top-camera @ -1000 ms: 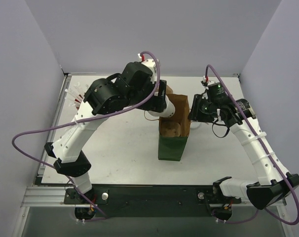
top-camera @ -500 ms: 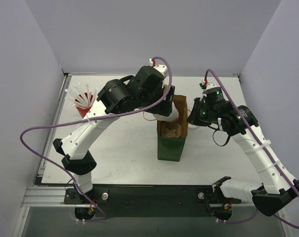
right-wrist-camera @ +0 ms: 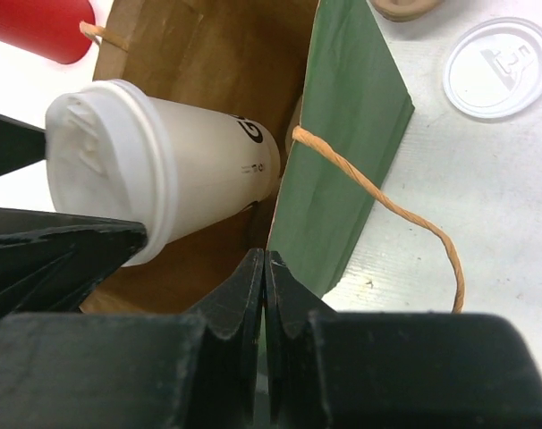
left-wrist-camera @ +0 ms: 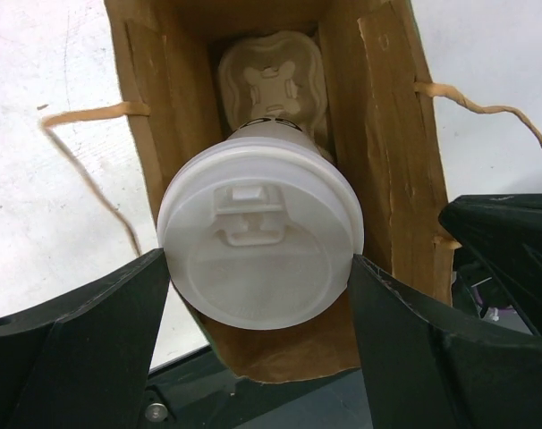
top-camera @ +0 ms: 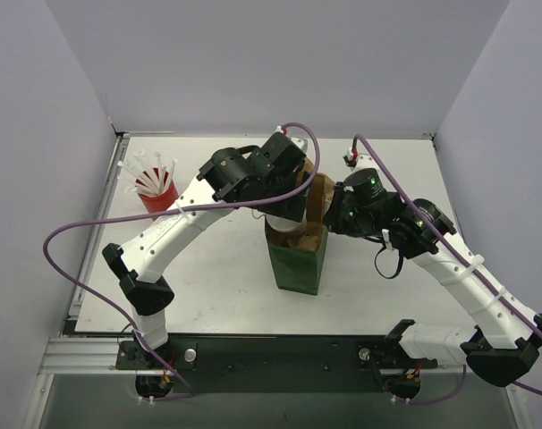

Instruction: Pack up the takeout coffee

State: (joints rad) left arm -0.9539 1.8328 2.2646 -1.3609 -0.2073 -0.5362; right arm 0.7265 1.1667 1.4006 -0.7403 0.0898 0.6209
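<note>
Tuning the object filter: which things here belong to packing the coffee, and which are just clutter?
In the job:
- coffee cup, gripped by the left claw at the bag mouth
- paper bag, its wall pinched by the right claw
- pulp carrier at the bag's bottom

Lying about:
- red cup of straws
- loose flat lid

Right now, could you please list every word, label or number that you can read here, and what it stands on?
"G": the one dark letter showing on the takeout coffee; the rest curves out of view.
Small print below it: too small to read.
Raised marks on the flat lid: not legible.
</note>
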